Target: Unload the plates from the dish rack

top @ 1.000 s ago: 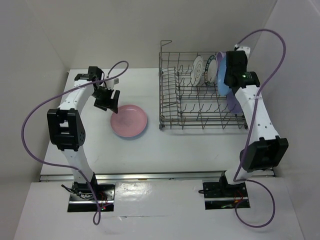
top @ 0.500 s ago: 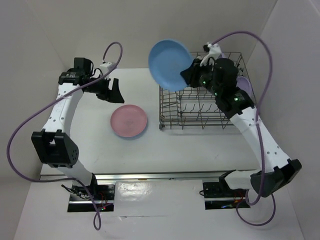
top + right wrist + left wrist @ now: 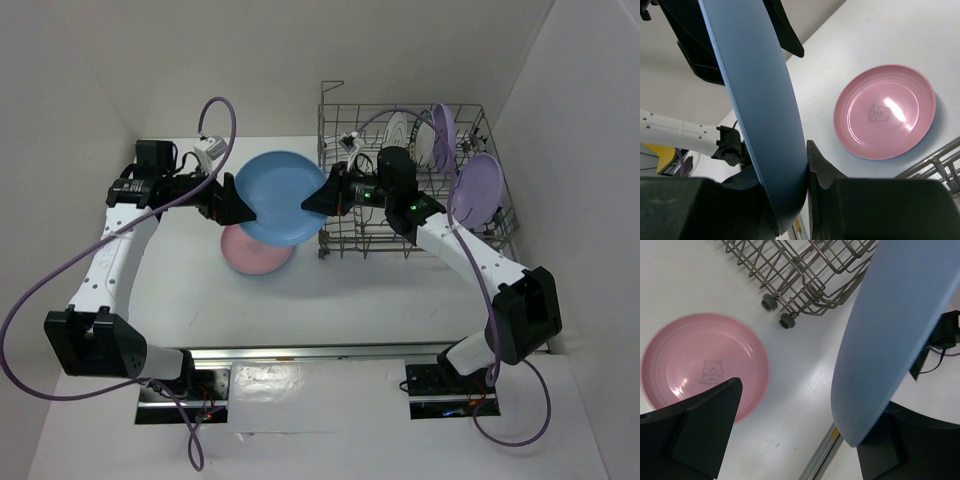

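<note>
While the blue plate (image 3: 283, 197) hangs tilted in the air between both arms, I log the grips. The right pincer (image 3: 312, 200) is clamped on the plate's rack-side rim, and the right wrist view shows a finger (image 3: 822, 170) on each face. The left pincer (image 3: 238, 202) stands wide apart at the opposite rim. On the left wrist view the plate's edge sits between that pincer's fingers (image 3: 695, 435), close to one and well clear of the other; I cannot tell if it touches.

The pink plate (image 3: 252, 257) lies flat on the tabletop (image 3: 330, 300) directly under the blue one — partly covered from overhead, with a small bear print at its centre. It is left of the dish rack (image 3: 400, 238), near the rack's wheeled corner.

In the rack, all upright:
- one lilac plate (image 3: 478, 188) at the right end
- a second lilac plate (image 3: 444, 125) in the back row
- a white plate (image 3: 398, 133) with a dark-patterned rim beside that one
</note>
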Tool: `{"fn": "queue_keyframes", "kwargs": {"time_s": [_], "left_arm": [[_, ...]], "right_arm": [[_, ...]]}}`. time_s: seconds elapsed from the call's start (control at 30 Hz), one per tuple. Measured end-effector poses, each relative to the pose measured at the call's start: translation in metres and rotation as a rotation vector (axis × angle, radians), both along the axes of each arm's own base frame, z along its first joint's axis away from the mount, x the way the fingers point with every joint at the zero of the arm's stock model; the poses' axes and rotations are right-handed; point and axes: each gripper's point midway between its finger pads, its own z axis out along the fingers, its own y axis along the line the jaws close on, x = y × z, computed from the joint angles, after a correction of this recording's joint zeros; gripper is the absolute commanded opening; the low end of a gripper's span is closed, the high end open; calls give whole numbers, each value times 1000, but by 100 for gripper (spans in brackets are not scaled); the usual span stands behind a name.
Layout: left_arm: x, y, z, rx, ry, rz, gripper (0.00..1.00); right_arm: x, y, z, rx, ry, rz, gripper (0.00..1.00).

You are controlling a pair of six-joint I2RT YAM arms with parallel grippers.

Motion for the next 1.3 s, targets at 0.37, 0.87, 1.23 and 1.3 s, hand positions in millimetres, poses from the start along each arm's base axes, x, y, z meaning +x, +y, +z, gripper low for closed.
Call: {"fn": "queue_keyframes", "kwargs": {"time_s": [0.37,0.87,1.23,1.3], "left_arm": [[-2,-12,-8,-69,120,-14,18],[-4,17,-29,75,254,70,0],[6,42,-88,147,435,87,0],[6,50,-95,147,468,96,0]], "right_arm": [[5,13,-25,11,58,1,0],[-7,42,-52,-123,139,26,77],[10,10,-39,-262,73,-190,81],[12,7,-30,-258,48,-211,81]]}}
